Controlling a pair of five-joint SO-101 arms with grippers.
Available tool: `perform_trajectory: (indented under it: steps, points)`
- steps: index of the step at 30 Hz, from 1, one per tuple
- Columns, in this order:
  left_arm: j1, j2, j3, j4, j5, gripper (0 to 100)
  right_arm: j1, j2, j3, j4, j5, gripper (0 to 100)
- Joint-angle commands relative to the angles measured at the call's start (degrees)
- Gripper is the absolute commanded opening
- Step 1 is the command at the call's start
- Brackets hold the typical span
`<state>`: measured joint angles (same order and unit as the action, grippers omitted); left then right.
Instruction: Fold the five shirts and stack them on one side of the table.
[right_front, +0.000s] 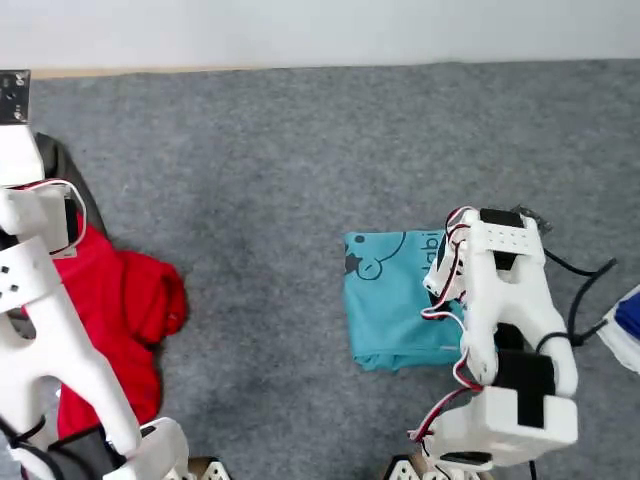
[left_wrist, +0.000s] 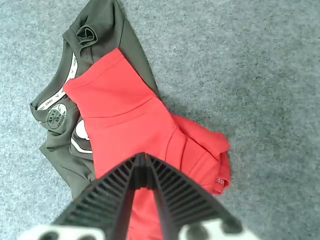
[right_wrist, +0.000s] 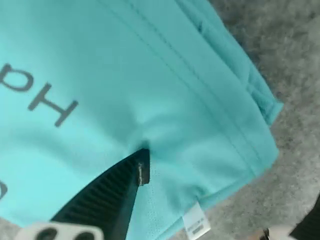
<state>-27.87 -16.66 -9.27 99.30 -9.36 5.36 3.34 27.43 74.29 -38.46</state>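
A folded teal shirt (right_front: 390, 300) with dark print lies right of the table's middle. My right gripper (right_wrist: 142, 167) is down at its right edge, one dark finger showing on top of the cloth (right_wrist: 125, 75), which puckers around the tip. The other finger is off the cloth. A crumpled red shirt (right_front: 130, 300) lies at the left, on top of a dark olive shirt (left_wrist: 100, 35). My left gripper (left_wrist: 145, 162) hangs shut high above the red shirt (left_wrist: 130, 115) with nothing between its fingers.
A blue and white shirt (right_front: 628, 325) pokes in at the right edge. The grey felt table top (right_front: 280, 150) stretches bare across the back and middle. The right arm's cables (right_front: 580, 290) trail beside the teal shirt.
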Motion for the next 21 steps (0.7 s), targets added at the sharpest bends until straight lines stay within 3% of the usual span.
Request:
perform_trajectory:
  steps: [1,9,21]
  points:
    - [-0.4,-2.5,-0.2,1.2,0.0,0,-0.4,1.6,-1.5,-4.1,-0.3,48.3]
    - [-0.4,-2.5,-0.2,1.2,0.0,0,-0.7,8.5,-1.6,-9.6,-0.2,46.0]
    - [-0.4,-2.5,-0.2,1.2,0.0,0,-0.2,9.5,-3.7,-9.3,5.7,0.5]
